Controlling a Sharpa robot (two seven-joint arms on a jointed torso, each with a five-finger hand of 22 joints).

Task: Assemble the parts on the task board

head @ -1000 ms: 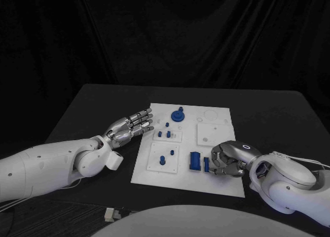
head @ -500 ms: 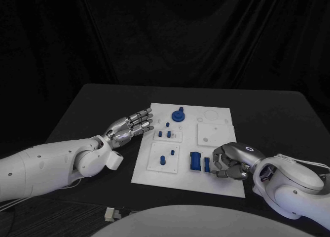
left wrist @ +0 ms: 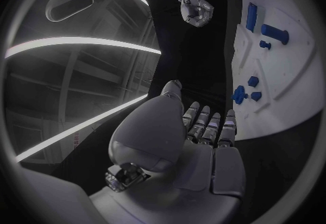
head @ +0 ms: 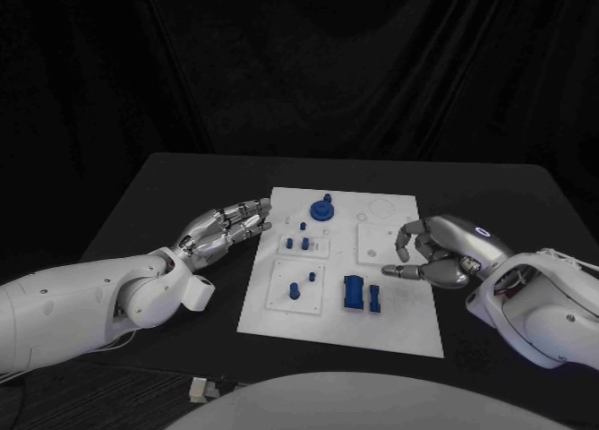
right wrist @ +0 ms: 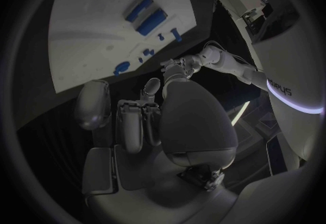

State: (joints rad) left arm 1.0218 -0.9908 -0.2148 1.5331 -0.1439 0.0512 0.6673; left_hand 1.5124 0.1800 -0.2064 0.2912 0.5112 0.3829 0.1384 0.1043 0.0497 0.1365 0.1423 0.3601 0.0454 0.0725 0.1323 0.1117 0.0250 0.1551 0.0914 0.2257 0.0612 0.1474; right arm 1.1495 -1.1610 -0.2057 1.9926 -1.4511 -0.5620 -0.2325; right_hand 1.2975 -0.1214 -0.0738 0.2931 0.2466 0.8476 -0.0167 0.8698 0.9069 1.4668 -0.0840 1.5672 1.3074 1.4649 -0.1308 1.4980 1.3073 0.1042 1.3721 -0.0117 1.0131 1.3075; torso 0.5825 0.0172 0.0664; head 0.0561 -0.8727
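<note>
Right hand (head: 444,251) lifted off the two blue blocks (head: 363,294) at the near edge of the task board (head: 338,333), now hovering at the board's right edge, fingers loosely curled, holding nothing. Blocks left lying side by side. Left hand (head: 226,230) raised slightly beside the left edge, fingers extended, empty. Probably a reposition between placements.

white task board (head: 389,331) on a black table (head: 158,193), blue parts (head: 361,294) on it incl. a darker blue round one (head: 322,211), both arms white (head: 67,300) with silver left hand (head: 228,230) and right hand (head: 441,251).
</note>
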